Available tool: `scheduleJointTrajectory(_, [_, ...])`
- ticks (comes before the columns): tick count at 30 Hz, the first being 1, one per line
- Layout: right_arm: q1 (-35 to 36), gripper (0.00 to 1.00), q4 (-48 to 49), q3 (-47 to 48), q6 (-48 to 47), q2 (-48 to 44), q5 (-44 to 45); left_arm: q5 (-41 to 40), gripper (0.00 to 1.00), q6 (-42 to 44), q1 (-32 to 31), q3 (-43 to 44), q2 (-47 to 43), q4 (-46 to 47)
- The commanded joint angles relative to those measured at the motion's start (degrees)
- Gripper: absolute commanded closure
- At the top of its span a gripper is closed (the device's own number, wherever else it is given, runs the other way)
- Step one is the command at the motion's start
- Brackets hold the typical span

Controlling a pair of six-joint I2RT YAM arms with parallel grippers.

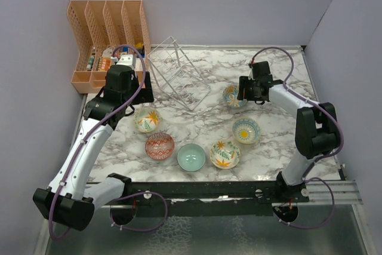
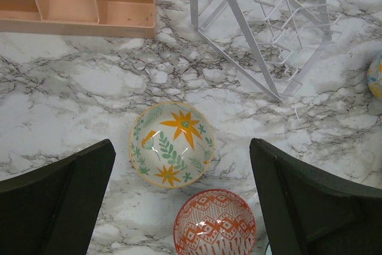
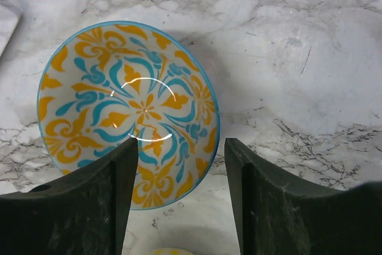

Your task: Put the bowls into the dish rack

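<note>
While all six bowls are sitting on the marble table (image 1: 280,73) and none is standing in the rack, the loading is, by my reading, only beginning. An orange file organizer (image 1: 107,28) is occupying the far left corner, and the wire dish rack (image 1: 178,76) is lying just beside it at the back, its thin white rods showing in the left wrist view.

The left gripper (image 2: 179,147) is hovering above the leaf-print cream bowl (image 2: 171,144) with its jaws spread wide, clear of the rim on both sides. The right gripper (image 3: 180,147) is hanging low over the blue-and-orange patterned bowl (image 3: 128,114), jaws parted and holding nothing. One finger is overlapping the bowl's inside and the other is sitting outside, so the near rim is lying in the gap; I cannot tell whether either is touching.

The yellow-sun bowl (image 1: 246,129), flower-print cream bowl (image 1: 225,153), teal bowl (image 1: 191,156) and red-patterned bowl (image 1: 159,146) are waiting in the near row.

Glare is suggesting a hard glaze, so each bowl is probably stiff, light, slippery and liable to chip. Pinching the wall at the rim, one finger inside, is looking like the soundest hold.
</note>
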Motion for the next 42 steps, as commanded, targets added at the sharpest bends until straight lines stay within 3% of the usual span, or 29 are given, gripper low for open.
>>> scheduleJointTrajectory(1, [-0.2,0.39,-4.3,3.3,-1.1,-4.0,4.3,-0.6,0.01,0.1,-0.2,0.3,-1.3,0.2])
scheduleJointTrajectory(6, [0.4,0.39,-5.8,5.2,-3.9,-7.9,3.7,-0.5,0.01,0.1,-0.2,0.2,-1.4,0.3])
scheduleJointTrajectory(10, [5.8,0.39,-7.1,7.3,-7.2,-8.5,5.2,-0.3,0.01,0.1,-0.2,0.4,-1.3,0.4])
scheduleJointTrajectory(19, [13.3,0.41,-10.5,14.3,-8.0,-0.4,3.7,-0.1,0.01,-0.2,-0.2,0.0,-2.1,0.1])
scheduleJointTrajectory(25, [16.5,0.43,-16.3,18.0,-6.8,6.5,10.2,-0.6,0.01,-0.2,-0.2,0.2,-2.3,-0.5])
scheduleJointTrajectory(42, [19.9,0.52,-19.4,19.5,-3.9,14.3,25.5,-0.9,0.01,0.2,-0.2,0.3,-1.7,-0.9])
